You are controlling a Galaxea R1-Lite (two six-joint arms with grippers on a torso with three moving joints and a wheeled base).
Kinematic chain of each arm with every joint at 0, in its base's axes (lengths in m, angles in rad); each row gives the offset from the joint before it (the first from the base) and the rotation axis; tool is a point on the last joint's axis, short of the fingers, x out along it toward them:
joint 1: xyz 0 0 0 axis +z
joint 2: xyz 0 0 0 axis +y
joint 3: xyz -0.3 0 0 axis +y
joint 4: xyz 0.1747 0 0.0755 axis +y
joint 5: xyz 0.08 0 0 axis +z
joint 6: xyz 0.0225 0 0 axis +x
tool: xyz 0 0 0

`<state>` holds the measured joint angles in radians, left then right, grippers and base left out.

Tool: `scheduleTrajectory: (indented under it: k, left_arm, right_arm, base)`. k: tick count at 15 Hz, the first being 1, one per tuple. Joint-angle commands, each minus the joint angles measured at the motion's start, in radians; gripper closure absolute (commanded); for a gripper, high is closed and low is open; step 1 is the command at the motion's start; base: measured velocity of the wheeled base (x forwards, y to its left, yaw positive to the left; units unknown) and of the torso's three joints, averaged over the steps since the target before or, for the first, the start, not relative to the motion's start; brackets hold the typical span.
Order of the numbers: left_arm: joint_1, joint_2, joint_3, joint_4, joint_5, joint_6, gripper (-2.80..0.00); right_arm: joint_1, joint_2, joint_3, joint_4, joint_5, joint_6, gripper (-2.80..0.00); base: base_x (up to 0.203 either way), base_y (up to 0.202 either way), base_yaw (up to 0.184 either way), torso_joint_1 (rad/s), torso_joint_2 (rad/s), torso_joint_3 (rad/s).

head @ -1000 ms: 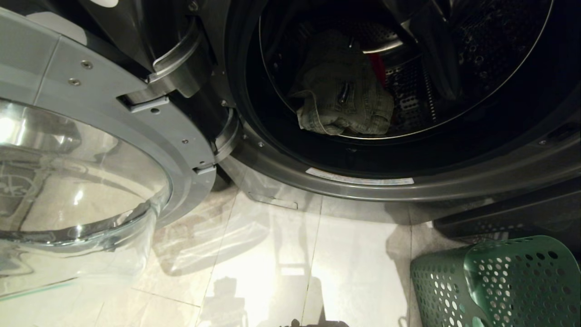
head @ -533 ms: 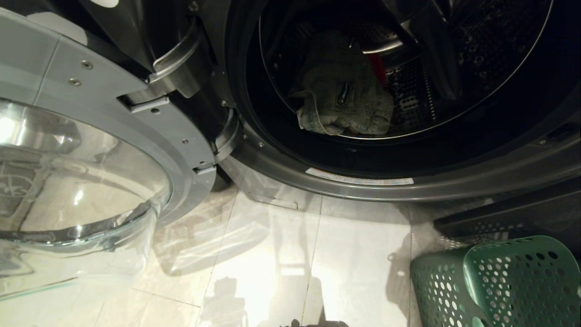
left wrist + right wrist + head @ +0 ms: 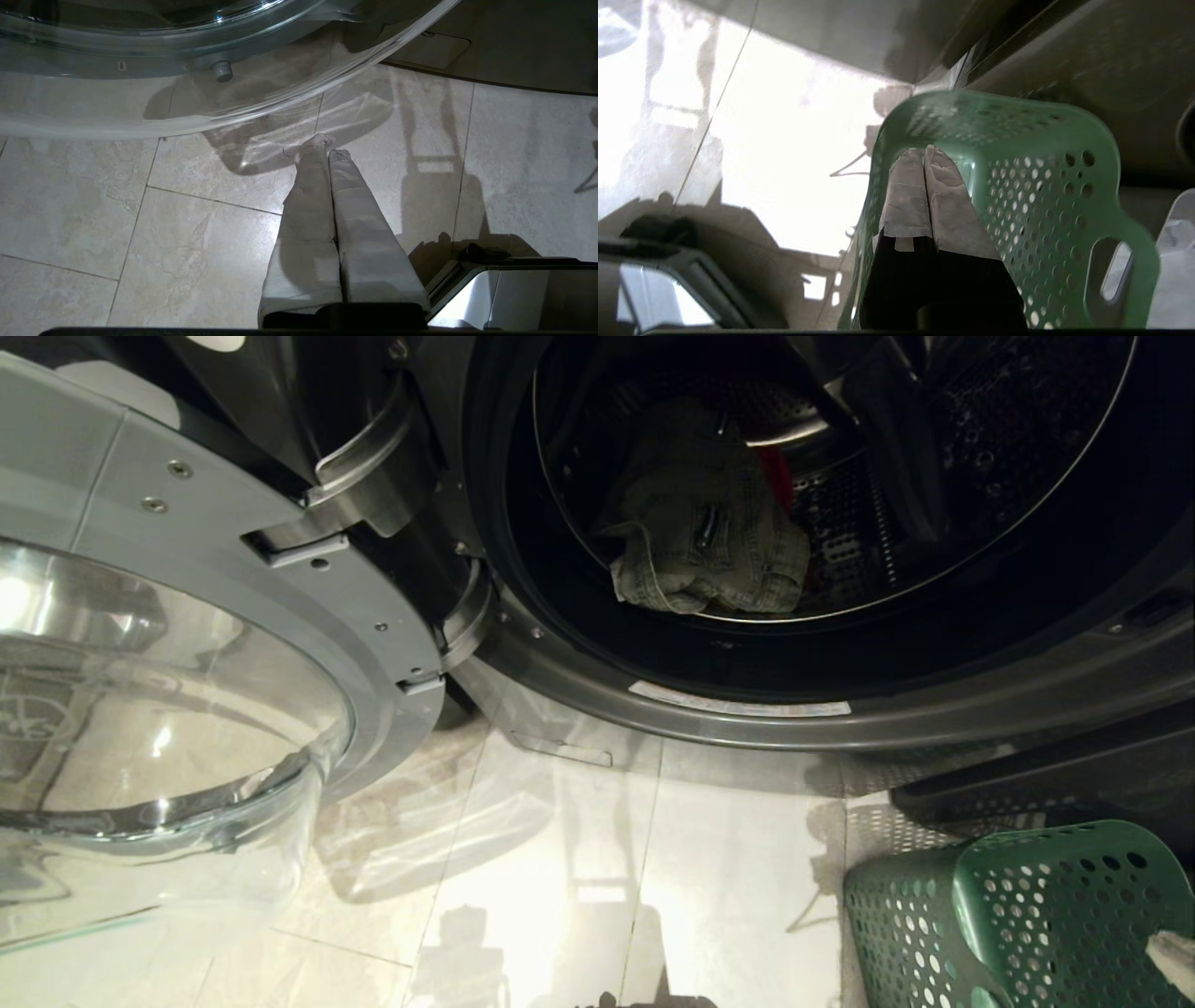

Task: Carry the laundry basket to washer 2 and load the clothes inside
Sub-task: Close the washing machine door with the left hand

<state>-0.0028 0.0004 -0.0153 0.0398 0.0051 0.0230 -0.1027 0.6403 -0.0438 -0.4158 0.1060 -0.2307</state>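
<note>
Pale floor tiles (image 3: 560,859) fronted our washer (image 3: 840,709); our right gripper (image 3: 924,151), newly arrived, hung closed and empty over the basket (image 3: 1027,915), clothes (image 3: 709,537) already loaded.

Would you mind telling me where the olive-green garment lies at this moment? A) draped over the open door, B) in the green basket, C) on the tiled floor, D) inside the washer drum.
D: in the head view the olive-green garment lies inside the washer drum, behind the opening's rim, apart from the green basket on the floor at lower right.
</note>
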Motion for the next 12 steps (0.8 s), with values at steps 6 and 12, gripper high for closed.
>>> scheduleTrajectory:
  k: [6,12]
  left_arm:
    - [0.0,0.0,0.0,0.0,0.0,0.0,0.0]
    - [0.0,0.0,0.0,0.0,0.001,0.0,0.0]
  right_arm:
    - [0.017,-0.36,0.044,0.37,-0.059,-0.002,0.0]
    - [0.11,-0.515,0.044,0.376,-0.053,-0.02,0.0]
  base:
    - [0.0,0.0,0.0,0.0,0.0,0.0]
    - [0.0,0.0,0.0,0.0,0.0,0.0]
